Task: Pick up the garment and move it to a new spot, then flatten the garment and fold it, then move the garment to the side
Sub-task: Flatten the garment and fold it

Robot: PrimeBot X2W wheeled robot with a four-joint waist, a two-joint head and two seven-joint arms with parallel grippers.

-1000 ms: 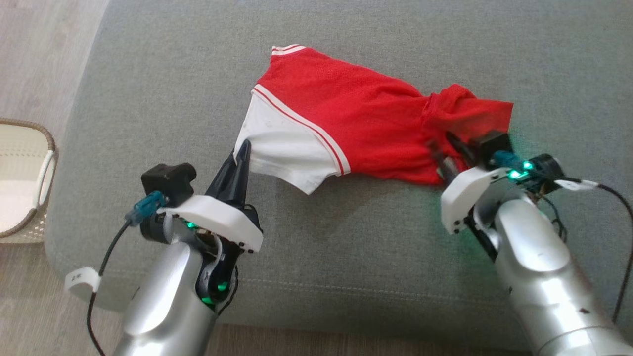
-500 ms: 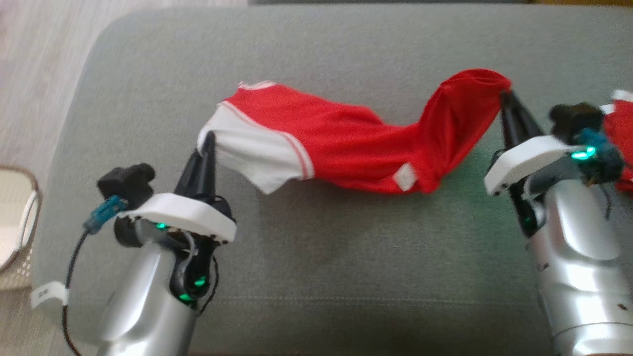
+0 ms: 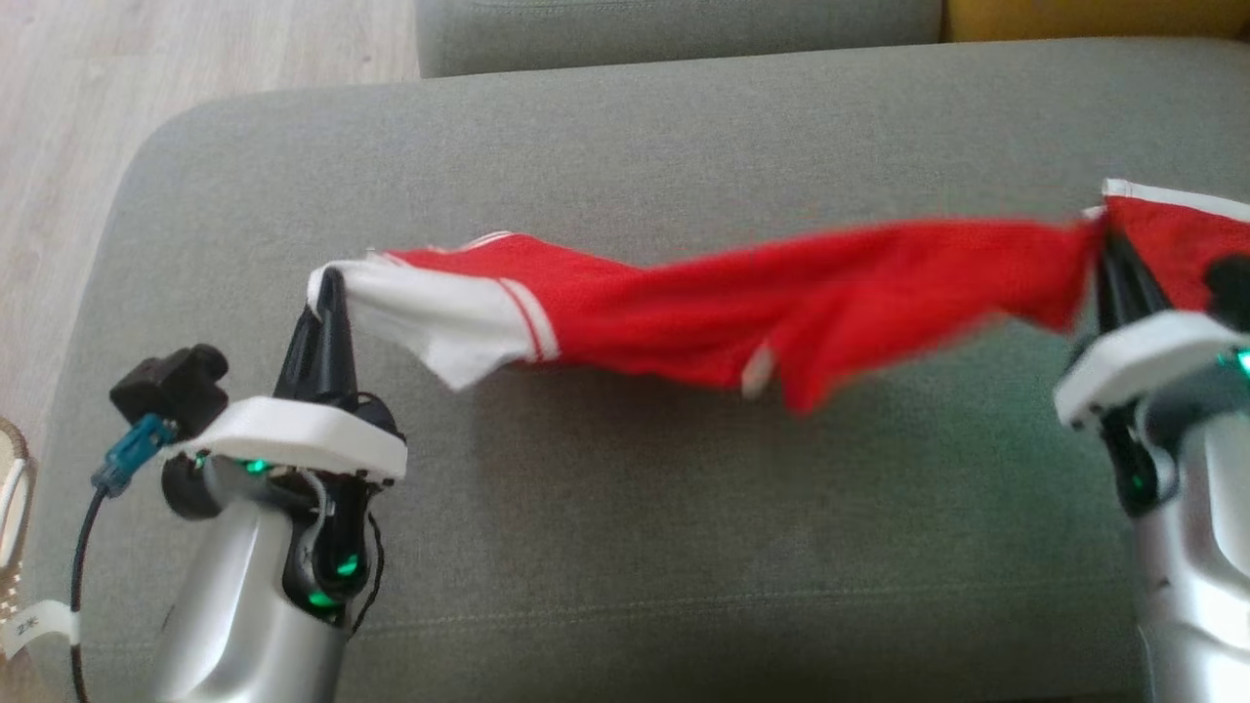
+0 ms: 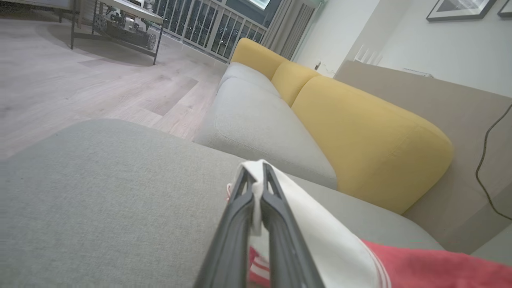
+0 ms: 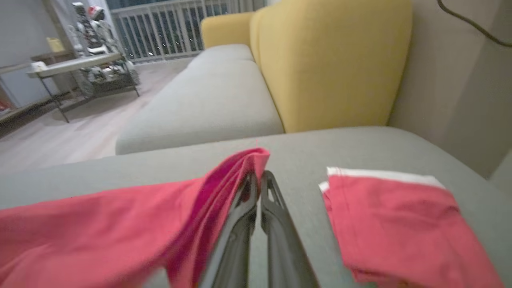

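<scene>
left gripper (image 3: pixel 329 278), lower left of head view: closed, pinching the white corner of the red garment (image 3: pixel 742 303). right gripper (image 3: pixel 1106 239), right edge: closed on the garment's red end. Garment hangs stretched between them across frame centre, sagging mid-span, right half blurred. Cannot tell if the low fold touches the grey sofa cushion (image 3: pixel 625 547) underneath. Just right of the right gripper, another red piece with white trim (image 5: pixel 400 216) lies flat on the cushion; it's a separate item. basket rim (image 3: pixel 12 488) at left edge. Farther back: second grey cushion (image 3: pixel 674 29), yellow cushion (image 4: pixel 360 132), wood floor (image 3: pixel 215 59).
</scene>
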